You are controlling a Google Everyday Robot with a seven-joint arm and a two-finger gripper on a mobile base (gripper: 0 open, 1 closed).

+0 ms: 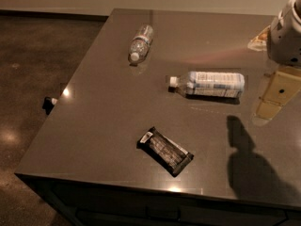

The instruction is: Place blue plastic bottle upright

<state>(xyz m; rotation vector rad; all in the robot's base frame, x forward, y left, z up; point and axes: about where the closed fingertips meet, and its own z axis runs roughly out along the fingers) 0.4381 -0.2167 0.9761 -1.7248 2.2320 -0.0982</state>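
Observation:
The blue plastic bottle (211, 84) lies on its side right of the middle of the dark table (103, 126). Its white cap points left, and a pale blue-and-white label wraps its body. My gripper (276, 97), a pale yellow piece under the white arm housing (287, 29), hangs at the right edge of the view. It is just right of the bottle's base and apart from it, and holds nothing that I can see.
A smaller clear bottle (140, 42) lies on its side at the back of the table, cap toward me. A dark wrapped snack bar (165, 150) lies near the front. The arm's shadow (249, 166) falls front right. The floor drops away left.

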